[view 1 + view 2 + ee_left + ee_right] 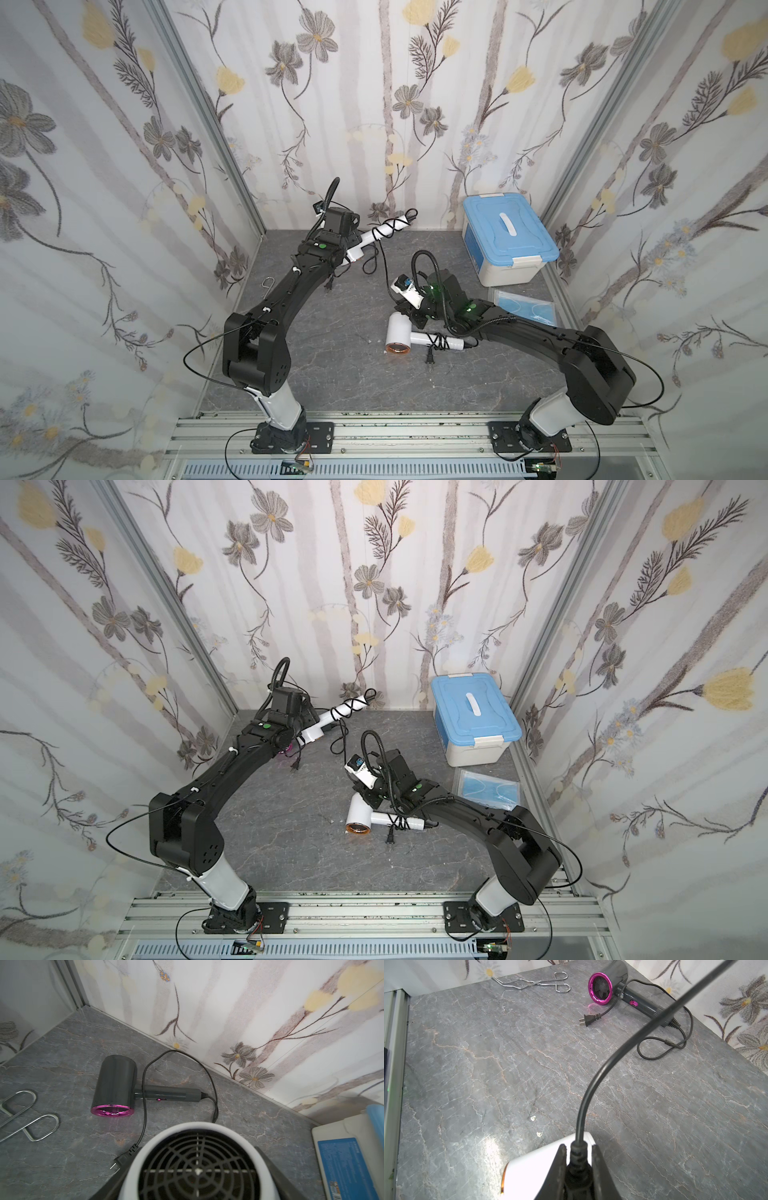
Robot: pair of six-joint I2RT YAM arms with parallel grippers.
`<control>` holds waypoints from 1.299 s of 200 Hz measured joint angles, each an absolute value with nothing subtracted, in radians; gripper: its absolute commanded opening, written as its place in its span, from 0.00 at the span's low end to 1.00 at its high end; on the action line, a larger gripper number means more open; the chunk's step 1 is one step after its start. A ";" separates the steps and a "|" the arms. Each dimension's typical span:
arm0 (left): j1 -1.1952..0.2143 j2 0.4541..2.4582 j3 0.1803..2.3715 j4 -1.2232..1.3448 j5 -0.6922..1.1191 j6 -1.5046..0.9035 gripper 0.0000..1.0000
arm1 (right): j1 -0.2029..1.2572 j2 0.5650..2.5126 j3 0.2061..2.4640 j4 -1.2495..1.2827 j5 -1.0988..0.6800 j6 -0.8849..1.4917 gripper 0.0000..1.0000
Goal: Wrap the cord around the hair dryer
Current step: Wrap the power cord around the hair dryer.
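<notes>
Black cord [579, 1118] disappears between the right gripper's [579, 1159] clamped jaws.

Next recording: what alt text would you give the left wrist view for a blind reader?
A white dryer, its round black grille toward the camera, fills the foreground, gripped in the left tool. Beyond it a gray dryer with a pink ring lies on the gray table, its cord lying loose down to a plug, with metal tongs nearby.

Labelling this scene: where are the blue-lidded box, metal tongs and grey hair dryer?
blue-lidded box [490, 237], a top view, lid.
metal tongs [537, 983], right wrist view, pivot.
grey hair dryer [115, 1080], left wrist view, barrel.
</notes>
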State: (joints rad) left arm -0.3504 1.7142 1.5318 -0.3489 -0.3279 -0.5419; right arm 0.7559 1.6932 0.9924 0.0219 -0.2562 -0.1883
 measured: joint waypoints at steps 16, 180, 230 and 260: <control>-0.364 1.733 1.532 -0.363 -0.375 -0.500 0.00 | 0.780 1.670 1.000 -0.025 -0.228 -0.192 0.00; -0.482 1.745 1.425 -0.355 -0.498 -0.100 0.00 | 0.666 1.723 1.433 -0.246 -0.046 -0.363 0.00; -0.511 1.721 1.393 -0.356 -0.328 -0.056 0.00 | 0.576 1.843 1.651 -0.342 -0.126 -0.391 0.00; -0.532 1.676 1.386 -0.372 -0.239 -0.040 0.00 | 0.541 1.920 1.763 -0.399 -0.178 -0.403 0.00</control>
